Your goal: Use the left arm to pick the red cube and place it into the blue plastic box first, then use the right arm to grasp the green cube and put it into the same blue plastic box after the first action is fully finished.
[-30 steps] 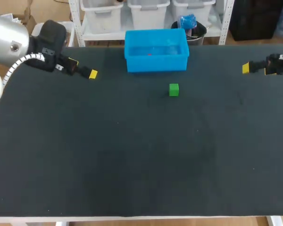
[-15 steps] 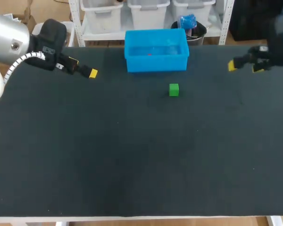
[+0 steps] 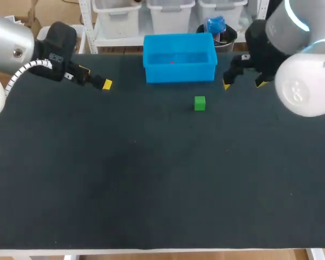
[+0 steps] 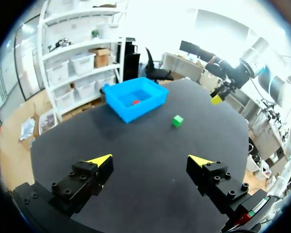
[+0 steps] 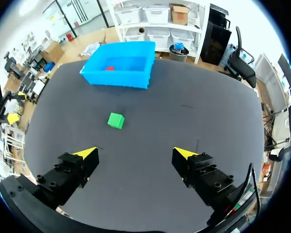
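Your tabletop (image 3: 151, 179) carries the blue plastic box (image 3: 179, 73) at its far edge. The right gripper (image 3: 242, 82), fingers spread wide, hangs just beside the box's right end. The left gripper (image 3: 95, 78), fingers also apart, sits well off toward the far-left corner. The green cube (image 5: 116, 120) lies before the box, ahead of your right fingers and slightly off-centre, so the right arm is nearer. The red cube (image 5: 109, 68) is inside the box.

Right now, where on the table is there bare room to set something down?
The near half of the table is bare, from the green cube to the front edge. Crowded only at the back: blue box, left hand and right hand beside it.
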You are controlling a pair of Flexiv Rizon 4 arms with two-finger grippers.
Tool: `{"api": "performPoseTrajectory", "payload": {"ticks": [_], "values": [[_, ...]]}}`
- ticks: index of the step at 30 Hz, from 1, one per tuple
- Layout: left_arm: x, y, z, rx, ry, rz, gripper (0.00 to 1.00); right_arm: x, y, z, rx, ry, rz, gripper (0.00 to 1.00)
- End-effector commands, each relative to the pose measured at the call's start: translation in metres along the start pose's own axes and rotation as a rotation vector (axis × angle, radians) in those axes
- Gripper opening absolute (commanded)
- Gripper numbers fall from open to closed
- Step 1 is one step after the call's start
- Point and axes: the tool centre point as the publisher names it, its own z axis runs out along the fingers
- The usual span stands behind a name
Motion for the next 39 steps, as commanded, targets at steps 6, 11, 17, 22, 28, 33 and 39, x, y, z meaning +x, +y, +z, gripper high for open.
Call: {"api": "performPoseTrajectory", "payload": {"ticks": [6, 11, 17, 22, 28, 33, 39], "values": [[0.001, 0.001, 0.000, 0.006, -0.007, 0.003, 1.00, -0.004, 0.002, 0.003, 0.016, 0.007, 0.002, 1.00], [0.001, 0.001, 0.000, 0.006, -0.007, 0.003, 1.00, -0.004, 0.002, 0.003, 0.016, 0.007, 0.002, 1.00], [0.001, 0.001, 0.000, 0.006, -0.007, 0.003, 1.00, -0.004, 0.002, 0.003, 0.016, 0.007, 0.002, 1.00], [0.001, 0.001, 0.000, 0.006, -0.007, 0.003, 1.00, -0.012, 0.011, 0.008, 0.132, 0.074, 0.058, 1.00], [0.001, 0.001, 0.000, 0.006, -0.007, 0.003, 1.00, -0.019, 0.029, 0.018, 0.263, 0.141, 0.139, 1.00], [0.001, 0.001, 0.000, 0.006, -0.007, 0.003, 1.00, -0.023, 0.044, 0.031, 0.282, 0.173, 0.176, 1.00], [0.001, 0.001, 0.000, 0.006, -0.007, 0.003, 1.00, -0.028, 0.052, 0.039, 0.292, 0.174, 0.205, 1.00]]}}
